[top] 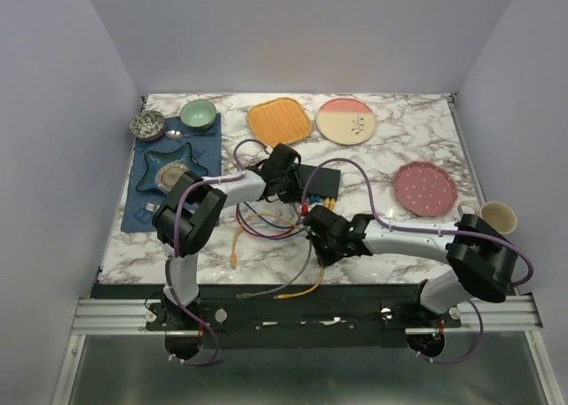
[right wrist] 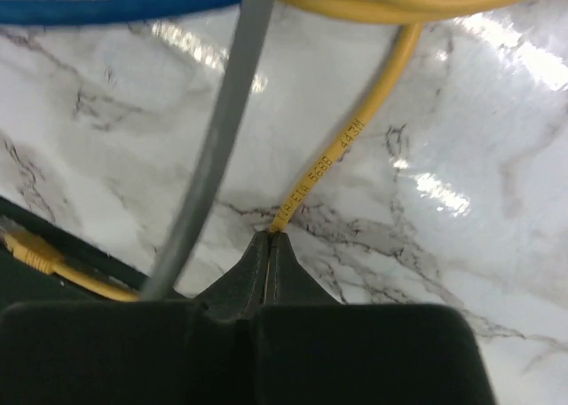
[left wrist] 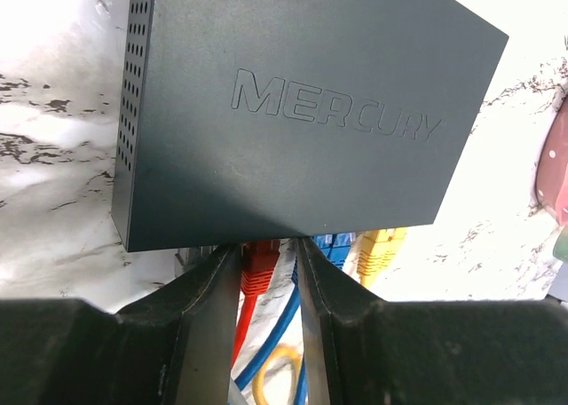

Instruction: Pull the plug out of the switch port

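The left claw [top: 282,172], centre of the top view, stands part open against the switch [top: 321,181]. Its wrist view shows the jaws straddling a red plug [left wrist: 257,265], grip unconfirmed. The switch's long axis runs left to right, with sockets on its lower edge. Just below it, the right claw [top: 315,218] is pinched shut on the yellow cable [right wrist: 337,152], as only its wrist view shows. The pull is judged to run toward the bottom of the frame.

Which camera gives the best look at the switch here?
The left wrist view: the switch fills the frame, showing its lid lettering, side vents and the red plug at its near edge. The top view shows it small, partly under the left arm. The right wrist view shows none of it, only cables on the table.
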